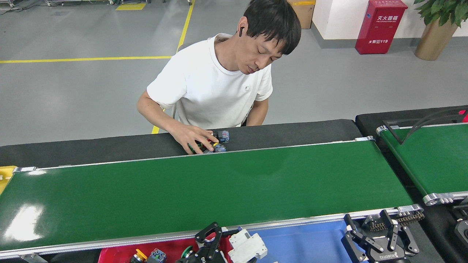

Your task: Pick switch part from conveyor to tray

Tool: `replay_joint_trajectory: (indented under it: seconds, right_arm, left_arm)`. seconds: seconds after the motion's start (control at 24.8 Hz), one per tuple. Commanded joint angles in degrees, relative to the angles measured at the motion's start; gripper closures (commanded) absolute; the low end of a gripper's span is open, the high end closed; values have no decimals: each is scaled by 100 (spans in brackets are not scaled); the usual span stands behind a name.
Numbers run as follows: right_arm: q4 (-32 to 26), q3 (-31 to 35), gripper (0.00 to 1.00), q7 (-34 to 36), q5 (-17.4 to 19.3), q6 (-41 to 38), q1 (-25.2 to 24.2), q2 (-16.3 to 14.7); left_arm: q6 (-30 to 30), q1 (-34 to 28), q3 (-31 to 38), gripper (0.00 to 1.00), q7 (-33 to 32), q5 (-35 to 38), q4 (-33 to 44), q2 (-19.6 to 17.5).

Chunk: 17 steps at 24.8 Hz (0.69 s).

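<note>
The conveyor (219, 190) is a wide glossy green belt across the middle of the head view, with nothing lying on it. My left gripper (234, 244) is low at the near rail, shut on a white blocky switch part (247, 249). It hangs over the line where the red tray (117, 254) meets a blue tray (303, 241). The red tray holds a yellow-capped part (140, 254), a blue-grey part (158, 254) and a green-capped one (187, 251). My right gripper (378, 233) stands open and empty at the blue tray's right end.
A person sits behind the belt with a hand (192, 137) on a cluster of switch parts (220, 141) on the black ledge. A second green belt (435, 157) lies at the right, and a yellow bin (5, 175) at the belt's left end.
</note>
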State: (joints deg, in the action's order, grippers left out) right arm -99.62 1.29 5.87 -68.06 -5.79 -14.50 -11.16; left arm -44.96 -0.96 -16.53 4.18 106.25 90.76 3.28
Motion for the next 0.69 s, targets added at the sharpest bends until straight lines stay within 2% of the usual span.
replay_joint_trajectory:
  seconds: [0.0, 0.08, 0.12, 0.24, 0.28, 0.32, 0.48, 0.65]
  right_arm:
    - [-58, 20, 1, -42, 12, -18, 62, 17]
    - [-58, 20, 1, -42, 12, -9, 62, 26]
    - [-58, 38, 1, -42, 12, -1, 62, 52]
    - [-49, 47, 1, -42, 12, -1, 44, 79]
    - [-49, 55, 1, -42, 12, 8, 44, 79]
    - [-49, 55, 1, -42, 12, 8, 44, 79]
    - [-58, 64, 1, -51, 12, 26, 44, 193]
    - [-58, 117, 1, -68, 3, 26, 26, 211]
  left_arm:
    - [76, 96, -158, 80, 21, 89, -32, 32]
    - [102, 105, -272, 75, 21, 142, -41, 23]
    - [111, 105, -298, 66, 21, 186, -49, 23]
    - [286, 87, -307, 27, 21, 247, -49, 23]
    - [339, 87, -307, 11, 21, 239, -49, -12]
    - [357, 78, -263, 0, 21, 239, -49, -30]
    - [330, 8, 71, 0, 21, 80, 38, -56]
    - [49, -238, 923, 0, 12, -509, 460, -170]
